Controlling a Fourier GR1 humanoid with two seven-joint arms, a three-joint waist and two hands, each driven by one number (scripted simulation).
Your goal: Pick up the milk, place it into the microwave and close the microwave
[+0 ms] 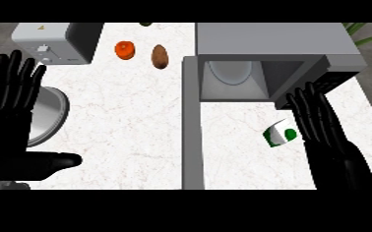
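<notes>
White marbled counter [131,123] fills most of the head view, and the grey microwave [276,42] at the upper right serves as the landmark. Its cavity is open toward the viewer, with a pale round turntable plate [231,71] showing inside, and its door [192,128] is swung out, running as a long grey bar from the cavity's left corner down toward the lower edge. The milk [280,133], a small green and white carton, lies tilted on the counter in front of the open cavity, to the right of the door. The right hand [320,123] is just beside the carton's right side, fingers straight and spread, pointing up toward the microwave; whether it touches the carton cannot be told. Well to the left of the door, the left hand [20,86] rests open at the view's left edge, fingers up, over a round metal bowl [51,115]. Left of the microwave lie a brown potato [160,56] and an orange tomato [125,49], and farther left stands a grey toaster [54,42].
</notes>
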